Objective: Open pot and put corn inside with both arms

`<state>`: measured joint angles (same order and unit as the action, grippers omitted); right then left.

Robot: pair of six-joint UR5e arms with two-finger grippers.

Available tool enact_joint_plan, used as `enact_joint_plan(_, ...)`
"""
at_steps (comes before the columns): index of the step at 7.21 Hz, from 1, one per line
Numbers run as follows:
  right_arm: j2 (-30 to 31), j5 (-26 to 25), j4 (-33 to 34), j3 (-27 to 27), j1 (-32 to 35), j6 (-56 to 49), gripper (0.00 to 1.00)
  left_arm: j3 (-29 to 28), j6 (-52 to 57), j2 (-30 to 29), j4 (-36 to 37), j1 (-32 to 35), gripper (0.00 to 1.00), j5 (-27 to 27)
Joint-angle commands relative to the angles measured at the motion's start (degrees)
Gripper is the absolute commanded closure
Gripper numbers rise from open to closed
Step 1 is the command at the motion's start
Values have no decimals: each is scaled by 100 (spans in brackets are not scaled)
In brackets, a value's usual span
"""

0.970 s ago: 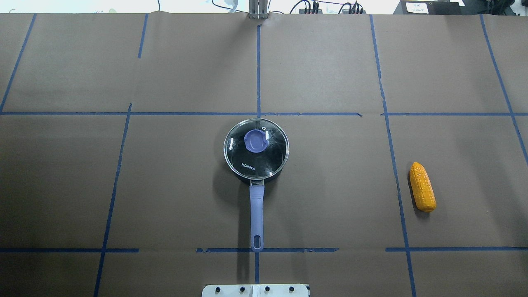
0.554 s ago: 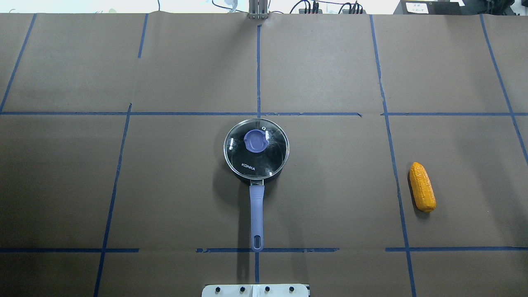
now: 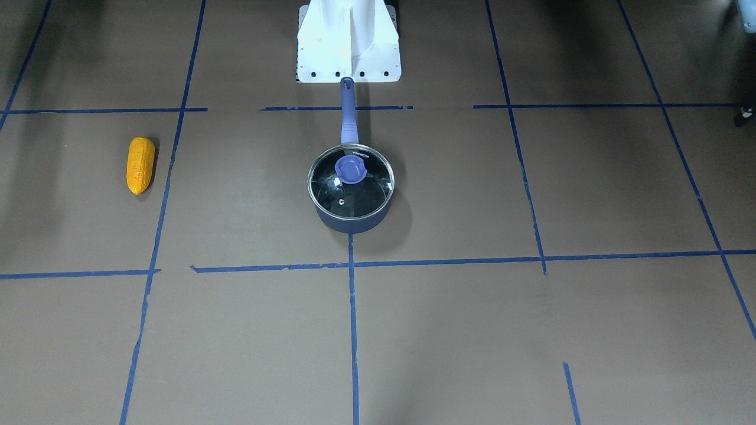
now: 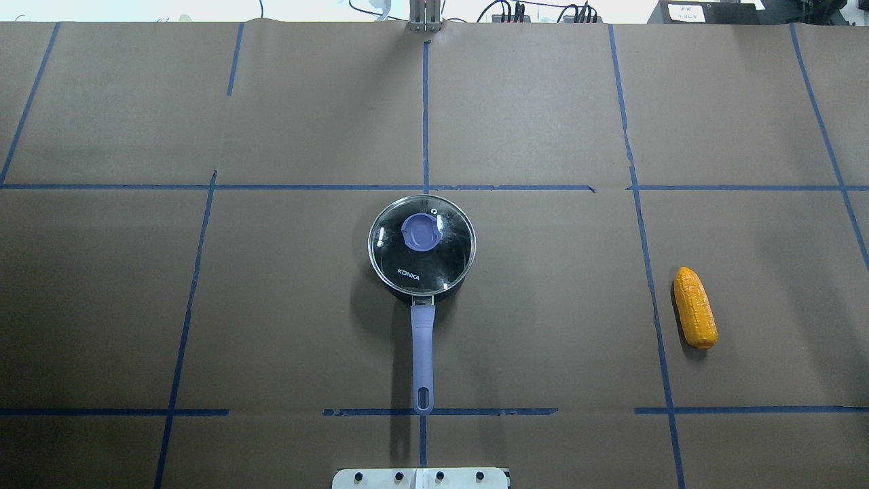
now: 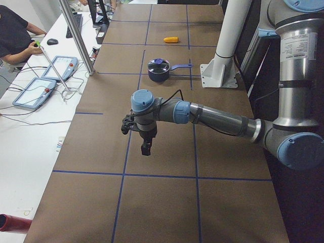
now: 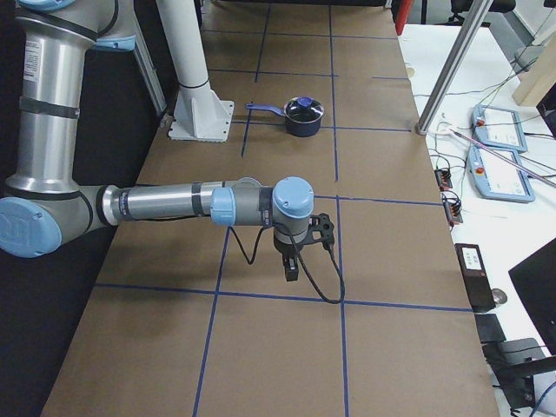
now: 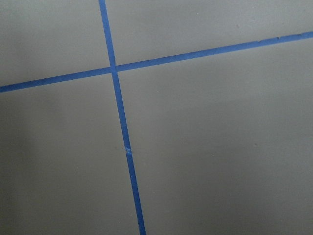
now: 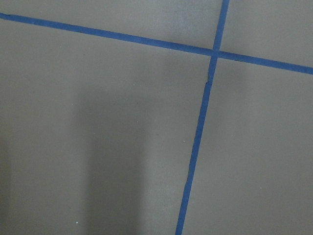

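The dark navy pot (image 4: pixel 422 353) stands mid-table with its purple-blue handle toward the robot base, also in the front view (image 3: pixel 348 223). Its glass lid (image 4: pixel 445 261) with the purple-blue knob (image 4: pixel 421 231) sits shut on it. The orange-yellow corn (image 4: pixel 695 308) lies flat far to the pot's right, on the left in the front view (image 3: pixel 140 165). The left gripper (image 5: pixel 146 147) hangs over bare paper far from the pot. The right gripper (image 6: pixel 292 268) does likewise at the other end. I cannot tell whether either is open or shut. Both wrist views show only paper and tape.
Blue tape lines grid the brown paper. The white robot base plate (image 4: pixel 421 478) sits at the near edge behind the handle. A side bench holds teach pendants (image 5: pixel 35 91) and cables, with a metal post (image 5: pixel 76 35) and a seated person (image 5: pixel 12 30).
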<state>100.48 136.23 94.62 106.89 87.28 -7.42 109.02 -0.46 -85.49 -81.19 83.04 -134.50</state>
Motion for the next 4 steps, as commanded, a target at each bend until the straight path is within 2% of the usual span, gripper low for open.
enact_joint_plan(1,24,0,-5,16,0,4,0,58,-629,-169,-281,-138,0,-164)
enact_joint_plan(2,24,44,-5,16,0,21,0,136,-1170,-196,-701,-600,0,-164)
enact_joint_plan(4,6,158,-14,43,0,21,0,539,-3057,-405,-1494,-1444,0,-95)
